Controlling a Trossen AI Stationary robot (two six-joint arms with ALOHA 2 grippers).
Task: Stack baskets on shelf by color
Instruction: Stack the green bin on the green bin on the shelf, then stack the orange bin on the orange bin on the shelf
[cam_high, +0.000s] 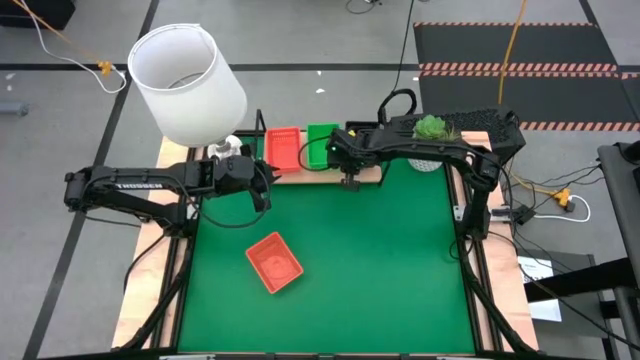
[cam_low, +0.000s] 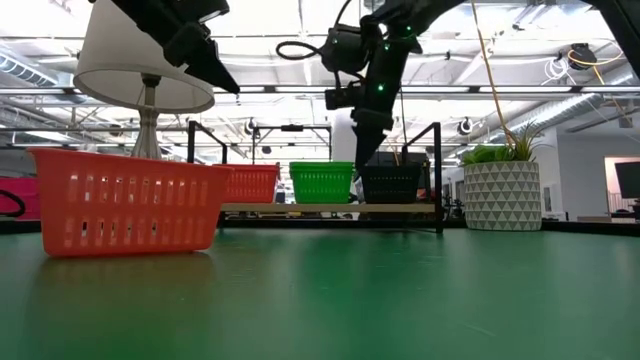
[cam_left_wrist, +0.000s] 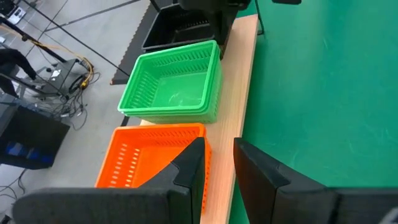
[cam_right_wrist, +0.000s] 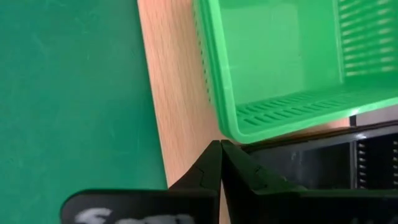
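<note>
On the light-wood shelf (cam_high: 330, 176) at the table's far edge, orange baskets (cam_high: 283, 148), green baskets (cam_left_wrist: 174, 87) and a black basket (cam_low: 392, 183) stand side by side on their bottoms. Another orange basket (cam_high: 273, 262) rests on the green mat, left of the middle. My right gripper (cam_right_wrist: 221, 155) is shut and points steeply down, just above the shelf's front edge between the green and black baskets. My left gripper (cam_left_wrist: 217, 168) hangs open in the air, above and left of the orange baskets on the shelf, with nothing between its fingers.
A white lamp (cam_high: 188, 70) stands at the far left corner, beside the shelf. A potted plant (cam_low: 503, 195) stands at the shelf's right end. The shelf's black wire uprights (cam_low: 437, 175) rise at both ends.
</note>
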